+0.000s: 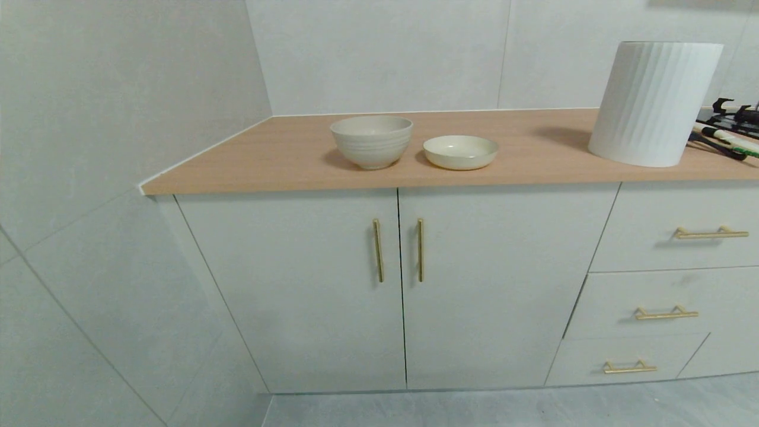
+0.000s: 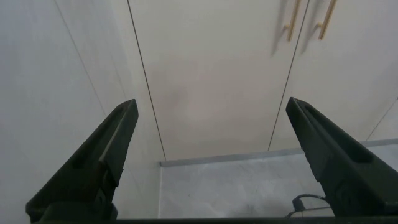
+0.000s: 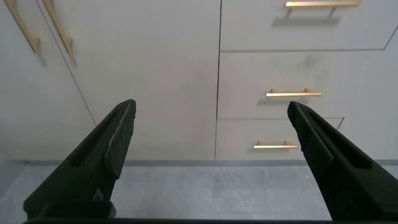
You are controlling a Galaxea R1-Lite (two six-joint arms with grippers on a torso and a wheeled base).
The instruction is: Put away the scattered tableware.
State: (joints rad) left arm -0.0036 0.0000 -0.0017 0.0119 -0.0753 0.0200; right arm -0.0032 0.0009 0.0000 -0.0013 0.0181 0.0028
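Two pieces of tableware sit on your table point(image 1: 267, 160): a deep ribbed bowl point(image 1: 372, 141) and, just beside it on the right, a shallow dish point(image 1: 460, 152) (close together but apart, both upright). They stand near the table's front edge, above the cupboard's double doors point(image 1: 296, 284), roughly over the pair of upright gold handles point(image 1: 378, 250) where the doors meet.

Farther right on the table you have a tall white ribbed canister point(image 1: 655, 101), well apart from the dish. Past it lie some dark utensils point(image 1: 726, 139) at the view's edge (too cropped to tell what they are). Below the canister is a stack of three drawers point(image 1: 652, 225), each with a gold bar pull point(image 1: 710, 233).

Your left gripper point(image 2: 211, 106) hangs low in front of the cupboard. Its fingers point(image 2: 99, 155) are spread wide, and the door and the grey floor point(image 2: 236, 186) show between them. Your right gripper point(image 3: 211, 106) is low as well, facing the drawers, with its fingers point(image 3: 99, 155) also spread wide. The two lower pulls lie between those fingers in that wrist view.
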